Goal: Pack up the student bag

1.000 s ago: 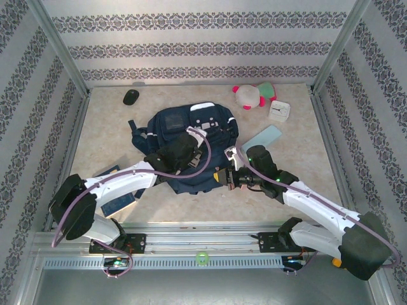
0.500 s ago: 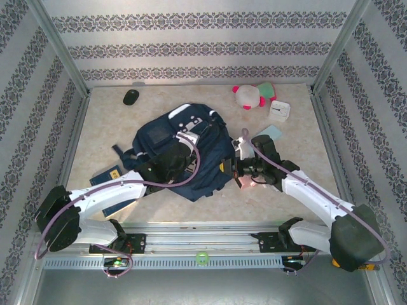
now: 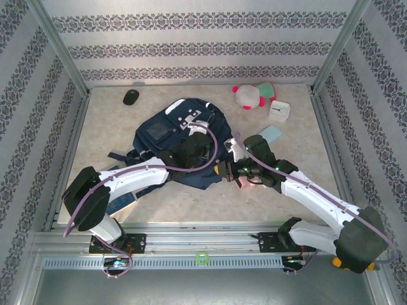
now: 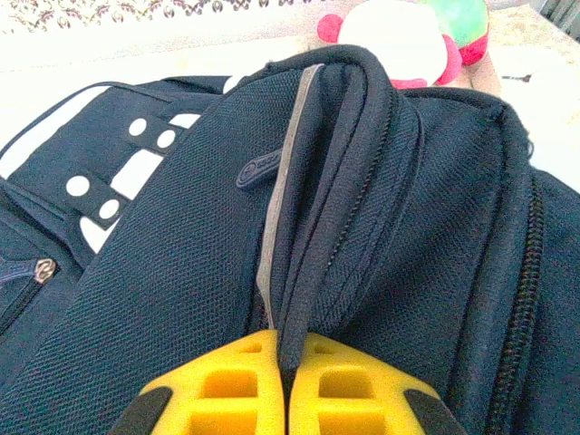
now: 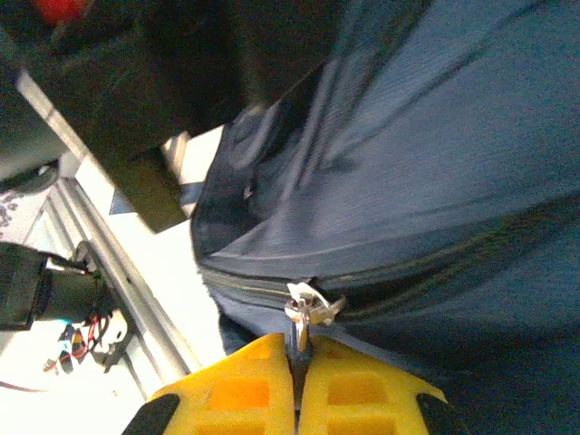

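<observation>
Under left gripper [image 4: 288,373], half-hidden student bag [image 3: 159,132]

One navy student bag [image 3: 159,130]. Two grippers: left gripper [image 4: 288,385], right gripper [image 5: 297,385]. Beyond the right gripper: one pink-and-green plush toy [image 3: 252,95], one white clock [image 3: 278,111], one pale blue card [image 3: 267,135]. Beyond the left gripper: one black mouse [image 3: 130,96].

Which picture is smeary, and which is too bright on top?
Right wrist view: the student bag looks smeared; only its zipper pull is fairly sharp. Left wrist view: the weave is sharp, but the plush toy behind is washed out white. Top view: even light, soft shadows.
</observation>
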You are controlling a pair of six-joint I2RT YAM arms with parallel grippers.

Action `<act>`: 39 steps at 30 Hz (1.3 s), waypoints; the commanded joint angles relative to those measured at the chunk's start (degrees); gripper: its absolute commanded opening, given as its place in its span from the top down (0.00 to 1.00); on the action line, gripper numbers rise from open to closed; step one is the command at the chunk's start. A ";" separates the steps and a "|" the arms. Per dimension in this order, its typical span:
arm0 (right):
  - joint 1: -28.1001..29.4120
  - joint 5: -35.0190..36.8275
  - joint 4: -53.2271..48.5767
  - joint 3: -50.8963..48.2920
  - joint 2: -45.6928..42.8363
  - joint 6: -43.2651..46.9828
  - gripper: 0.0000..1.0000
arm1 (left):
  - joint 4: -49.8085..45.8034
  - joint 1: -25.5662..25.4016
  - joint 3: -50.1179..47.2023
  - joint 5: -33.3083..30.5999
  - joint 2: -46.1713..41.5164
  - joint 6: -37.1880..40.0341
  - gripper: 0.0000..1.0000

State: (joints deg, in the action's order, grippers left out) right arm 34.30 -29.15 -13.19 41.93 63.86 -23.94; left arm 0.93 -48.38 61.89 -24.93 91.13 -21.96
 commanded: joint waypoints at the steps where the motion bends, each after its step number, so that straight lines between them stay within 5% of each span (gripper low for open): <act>1: 3.01 -1.93 3.66 -1.09 -0.93 -4.96 1.00 | 7.28 0.13 4.29 -2.22 1.55 -2.70 1.00; 8: 6.38 -1.17 10.27 -3.61 -1.41 -12.72 1.00 | 10.58 1.92 1.20 3.43 0.60 -2.31 1.00; 12: 2.50 -0.41 4.53 -3.34 -6.75 -10.31 0.46 | 13.46 6.15 -3.56 12.99 -2.43 1.59 1.00; 16: -5.81 -1.91 4.25 -5.19 -11.56 -14.41 0.30 | 20.33 12.34 -9.78 32.82 -6.81 7.14 1.00; 23: -10.66 -4.97 12.77 -6.60 -6.69 -26.52 0.26 | 14.66 16.29 -11.42 48.87 -13.21 18.94 1.00; 28: -8.10 -6.57 23.85 -5.14 -0.31 -32.37 0.24 | 10.51 17.58 -10.85 54.53 -14.88 23.76 1.00; 35: -3.82 1.12 33.14 -4.92 5.99 -39.45 0.23 | 13.83 19.70 -12.12 61.10 -15.77 23.98 1.00; 37: -1.93 4.63 35.33 -4.70 6.70 -40.28 0.28 | 10.68 19.95 -10.55 61.65 -14.98 24.98 1.00; 39: 0.00 10.23 35.09 -4.40 6.36 -40.54 0.53 | 7.61 19.98 -9.54 60.19 -14.65 25.81 1.00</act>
State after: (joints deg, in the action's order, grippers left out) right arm 32.36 -27.38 16.32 36.18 70.35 -61.69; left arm 6.87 -28.77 49.10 31.11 78.08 0.84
